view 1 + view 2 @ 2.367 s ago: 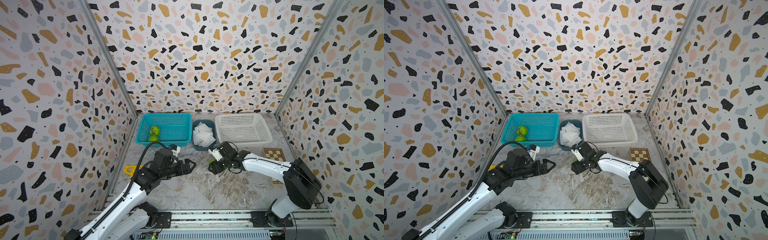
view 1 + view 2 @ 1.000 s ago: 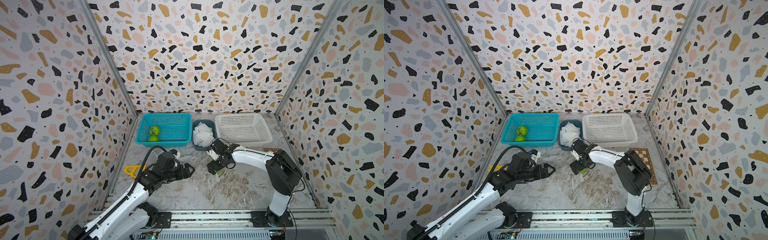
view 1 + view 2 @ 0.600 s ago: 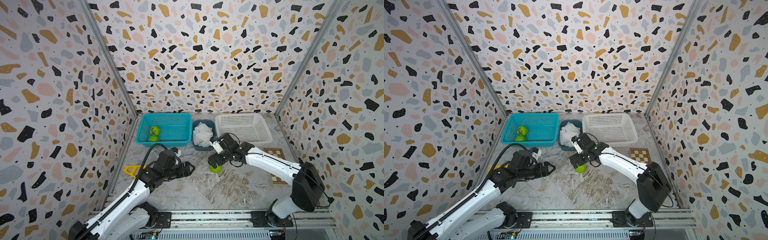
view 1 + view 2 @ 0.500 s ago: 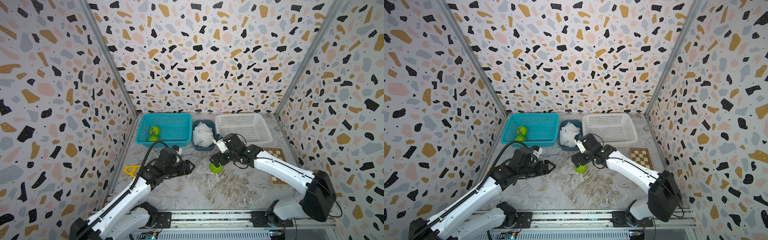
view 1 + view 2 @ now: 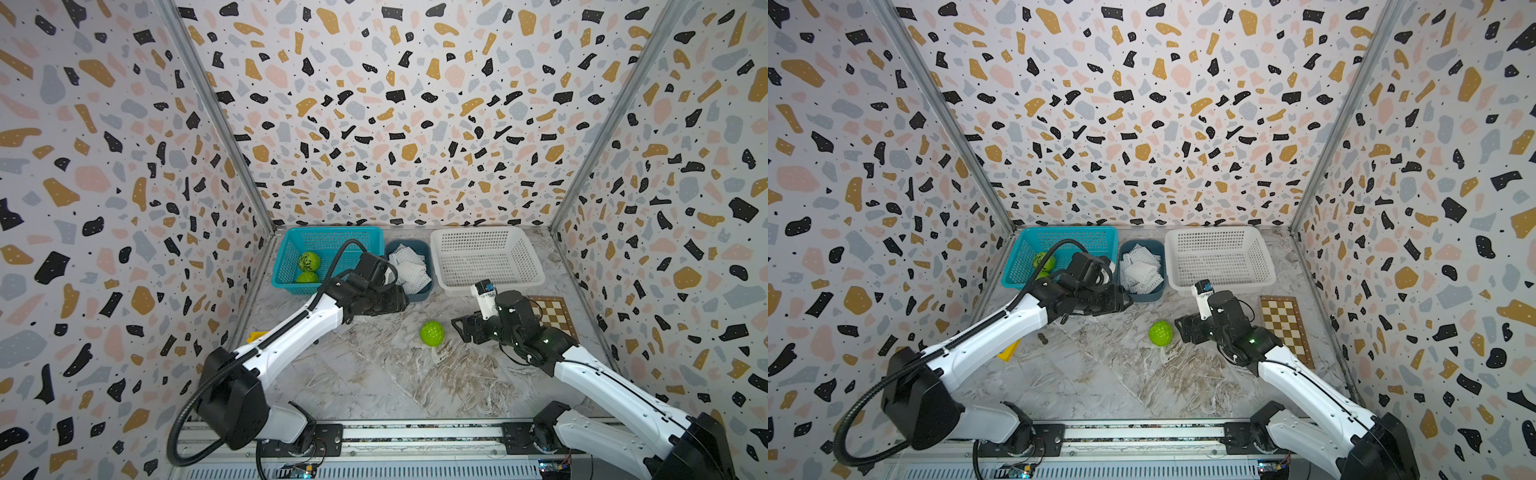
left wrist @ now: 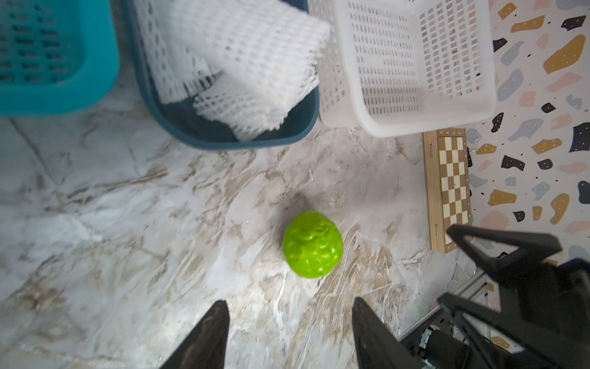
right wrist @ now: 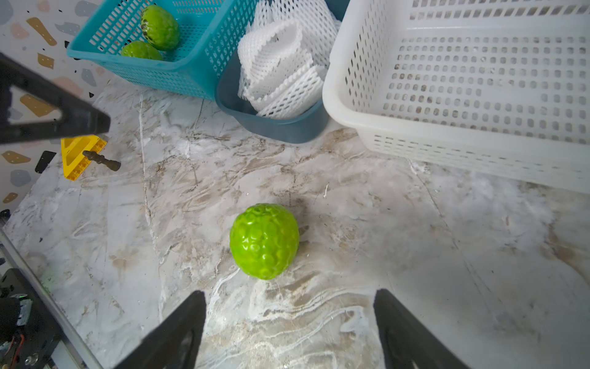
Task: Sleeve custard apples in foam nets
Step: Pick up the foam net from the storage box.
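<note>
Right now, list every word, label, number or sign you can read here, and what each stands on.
No text is readable.
A small blue sticker on the right arm's white wrist camera is too small to read.
Nothing else shows legible print.

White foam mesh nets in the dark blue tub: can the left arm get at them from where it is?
Probably yes. The left gripper hangs just before the front rim of the dark blue tub, jaws apart and empty, and the white foam nets lie piled with nothing over them.
</note>
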Tool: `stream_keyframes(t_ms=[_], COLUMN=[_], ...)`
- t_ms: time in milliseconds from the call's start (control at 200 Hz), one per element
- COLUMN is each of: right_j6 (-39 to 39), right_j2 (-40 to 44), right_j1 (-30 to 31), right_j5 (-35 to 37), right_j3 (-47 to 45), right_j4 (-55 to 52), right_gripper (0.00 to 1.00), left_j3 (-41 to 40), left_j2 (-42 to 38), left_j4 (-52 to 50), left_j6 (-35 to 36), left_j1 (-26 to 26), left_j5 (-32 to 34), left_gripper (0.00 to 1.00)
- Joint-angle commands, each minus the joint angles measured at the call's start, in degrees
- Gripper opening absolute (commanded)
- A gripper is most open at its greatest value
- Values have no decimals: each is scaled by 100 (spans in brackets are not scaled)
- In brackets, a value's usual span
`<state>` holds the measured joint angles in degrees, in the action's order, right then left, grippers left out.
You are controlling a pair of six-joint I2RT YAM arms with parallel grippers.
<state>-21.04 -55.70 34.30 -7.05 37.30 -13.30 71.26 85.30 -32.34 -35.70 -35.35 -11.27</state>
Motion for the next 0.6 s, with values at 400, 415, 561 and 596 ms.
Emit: stream_keyframes(t_ms=[400, 415, 561, 596], right_j6=[-75, -73, -71, -76], right_j2=[415, 419, 391, 383], right_j1=[-125, -130, -150, -150], right_j5=[-197, -202, -254, -265], right_j3=[-434, -438, -452, -452], right_j4=[389, 392, 443, 461], right_gripper=[84, 84, 84, 84], left_j3=[3281, 3318, 3694, 3773], left_j2=[2805, 2850, 3220, 3287], left_j4=[-1545, -1550, -1711, -1714], left_j6=[1441, 1467, 1684, 1740], left_j1=[-462, -464, -472, -479], left_j5=[2084, 2126, 2531, 2605], left_gripper=[67, 67, 64, 61])
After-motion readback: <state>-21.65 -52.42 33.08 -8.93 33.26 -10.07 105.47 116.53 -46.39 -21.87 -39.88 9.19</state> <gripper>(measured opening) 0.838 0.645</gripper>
